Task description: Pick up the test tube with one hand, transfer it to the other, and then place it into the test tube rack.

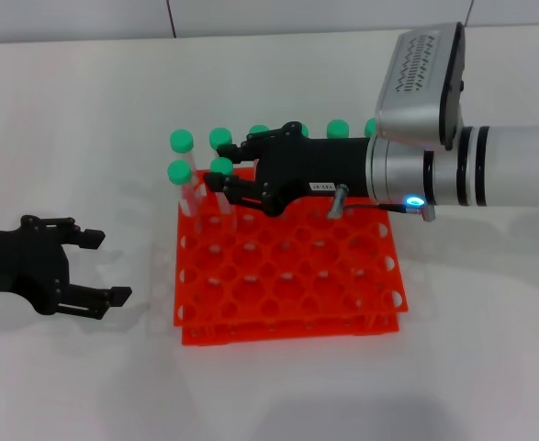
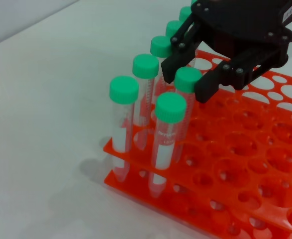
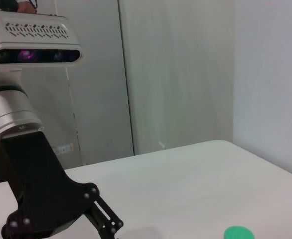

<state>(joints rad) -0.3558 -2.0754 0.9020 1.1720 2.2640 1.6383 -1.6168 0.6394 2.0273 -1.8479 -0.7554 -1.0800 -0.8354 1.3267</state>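
Nearest the robot, on the white table (image 1: 85,386), the left gripper (image 1: 99,268) hangs low and well to the left of the test tube rack (image 1: 287,285), its two black fingers spread apart with nothing between them. The orange-red rack sits mid-table, two-tiered, and most of its round holes toward the near side and the right stand empty. Its filled holes are along the far edge and the far-left corner: in the left wrist view, two green-capped tubes (image 2: 123,129) stand upright in the corner holes with two more lined up behind them, each clear with a pale lower part, and further green caps (image 1: 338,129) run along the back row in the head view. The right gripper (image 1: 232,170), black with a small white label on its body, reaches in from the right over the rack's far-left part. Its fingers (image 2: 215,82) are opening on either side of the test tube (image 2: 187,82) at the green cap, and that tube stands upright with its lower end down in a rack hole, just behind the corner tubes.
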